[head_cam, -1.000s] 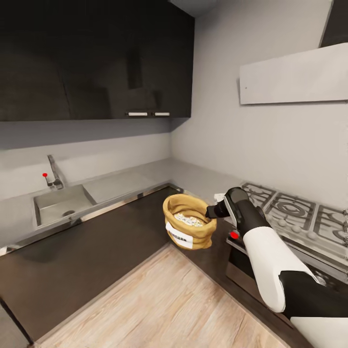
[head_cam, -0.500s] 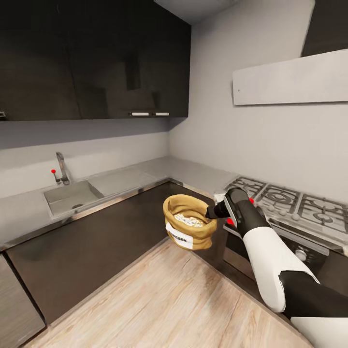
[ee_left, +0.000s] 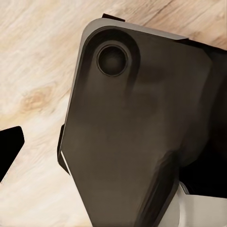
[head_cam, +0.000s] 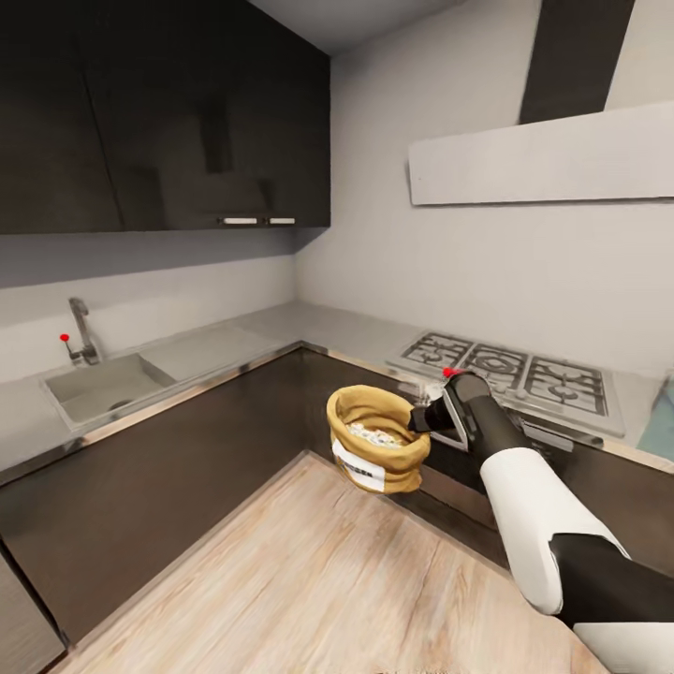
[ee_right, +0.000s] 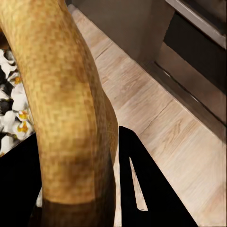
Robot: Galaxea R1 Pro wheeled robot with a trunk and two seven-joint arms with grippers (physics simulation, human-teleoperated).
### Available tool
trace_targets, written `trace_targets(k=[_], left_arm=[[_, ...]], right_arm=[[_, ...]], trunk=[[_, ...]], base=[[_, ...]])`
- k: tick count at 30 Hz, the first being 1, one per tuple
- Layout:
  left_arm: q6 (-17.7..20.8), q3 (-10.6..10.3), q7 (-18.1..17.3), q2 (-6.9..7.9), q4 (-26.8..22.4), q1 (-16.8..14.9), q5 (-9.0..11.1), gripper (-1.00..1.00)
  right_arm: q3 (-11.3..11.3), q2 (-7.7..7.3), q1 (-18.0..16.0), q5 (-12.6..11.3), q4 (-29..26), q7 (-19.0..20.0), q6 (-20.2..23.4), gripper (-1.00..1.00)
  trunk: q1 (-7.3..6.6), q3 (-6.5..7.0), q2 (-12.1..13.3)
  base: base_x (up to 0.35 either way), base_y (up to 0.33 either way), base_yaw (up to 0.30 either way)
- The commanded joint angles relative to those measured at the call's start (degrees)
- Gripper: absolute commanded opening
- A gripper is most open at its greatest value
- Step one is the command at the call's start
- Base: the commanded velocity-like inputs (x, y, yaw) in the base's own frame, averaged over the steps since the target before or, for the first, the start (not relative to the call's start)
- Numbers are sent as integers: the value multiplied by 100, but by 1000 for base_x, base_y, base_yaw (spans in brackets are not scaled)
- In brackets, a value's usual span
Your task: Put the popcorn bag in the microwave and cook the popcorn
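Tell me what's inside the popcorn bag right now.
Whitish popped pieces of popcorn lie inside the popcorn bag, which the right gripper holds by its rim. The bag's wall hides how deep they go.

camera swung right; microwave (head_cam: 658,423) edge now in view; popcorn bag (head_cam: 377,451) unmoved in frame

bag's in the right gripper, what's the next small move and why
Probably keep turning right along the counter to find the microwave. The right gripper holds the popcorn bag by its rim, off the floor, with popcorn showing inside. Ahead lie only the sink and hob; a pale blue edge at far right may be it.
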Motion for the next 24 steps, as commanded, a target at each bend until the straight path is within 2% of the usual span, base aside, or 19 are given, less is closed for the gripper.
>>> trace_targets(k=[1, 5, 12, 20, 24], left_arm=[[-10, 3, 4, -1, -7, 1, 24, 100], [-10, 3, 4, -1, -7, 1, 24, 100], [-8, -5, 4, -1, -7, 1, 24, 100], [-10, -23, -22, -9, -7, 1, -27, 100], [-10, -19, -17, -10, -7, 1, -29, 100]], right_arm=[[-32, -39, -5, 28, -4, 57, 18, -100], [-32, -124, -5, 28, -4, 70, 18, -100], [-32, -156, -5, 28, -4, 47, 18, -100], [-32, -354, -5, 20, -6, 76, 18, -100], [-56, -368, -5, 25, -7, 78, 18, -100]], trunk=[[0, -7, -4], [0, -7, -4], [0, -7, -4], [0, -7, -4], [0, -7, -4]], base=[[-1, 1, -250], [0, 0, -250], [0, 0, -250], [0, 0, -250], [0, 0, -250]])
